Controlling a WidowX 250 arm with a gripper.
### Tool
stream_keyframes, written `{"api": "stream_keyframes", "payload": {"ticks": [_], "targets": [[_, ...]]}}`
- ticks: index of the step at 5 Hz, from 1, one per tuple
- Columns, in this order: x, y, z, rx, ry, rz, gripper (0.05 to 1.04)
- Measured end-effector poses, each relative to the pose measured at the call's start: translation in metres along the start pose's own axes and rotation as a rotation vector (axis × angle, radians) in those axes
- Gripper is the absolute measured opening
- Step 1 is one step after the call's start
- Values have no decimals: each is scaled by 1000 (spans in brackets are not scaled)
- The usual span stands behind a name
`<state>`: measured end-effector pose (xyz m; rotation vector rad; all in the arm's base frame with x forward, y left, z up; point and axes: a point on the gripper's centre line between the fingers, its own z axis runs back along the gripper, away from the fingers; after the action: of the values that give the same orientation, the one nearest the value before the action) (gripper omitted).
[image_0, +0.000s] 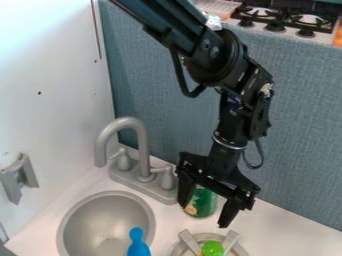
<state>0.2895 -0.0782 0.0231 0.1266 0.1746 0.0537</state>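
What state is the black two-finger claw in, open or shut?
Open: the claw has its two fingers spread apart, with a green cylindrical can showing between them.

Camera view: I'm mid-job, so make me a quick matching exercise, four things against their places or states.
Things
1. Faucet
2. Green can
3. Blue object
4. Hand

Places or states
A. At the lower right of the round basin, as the picture shows it
B. Hanging down from the arm, fingers apart
C. Arching up behind the basin
D. On the counter, partly hidden behind the fingers

Right pairs: 1-C, 2-D, 3-A, 4-B
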Motion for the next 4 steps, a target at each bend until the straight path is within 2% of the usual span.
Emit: {"api": "stream_keyframes", "payload": {"ticks": [1,2,3,4], "targets": [[-2,0,-9,11,29,-2,1001],[4,19,-10,12,30,27,1001],[15,53,-8,17,17,89,1001],[30,88,2,53,-15,134,1001]]}}
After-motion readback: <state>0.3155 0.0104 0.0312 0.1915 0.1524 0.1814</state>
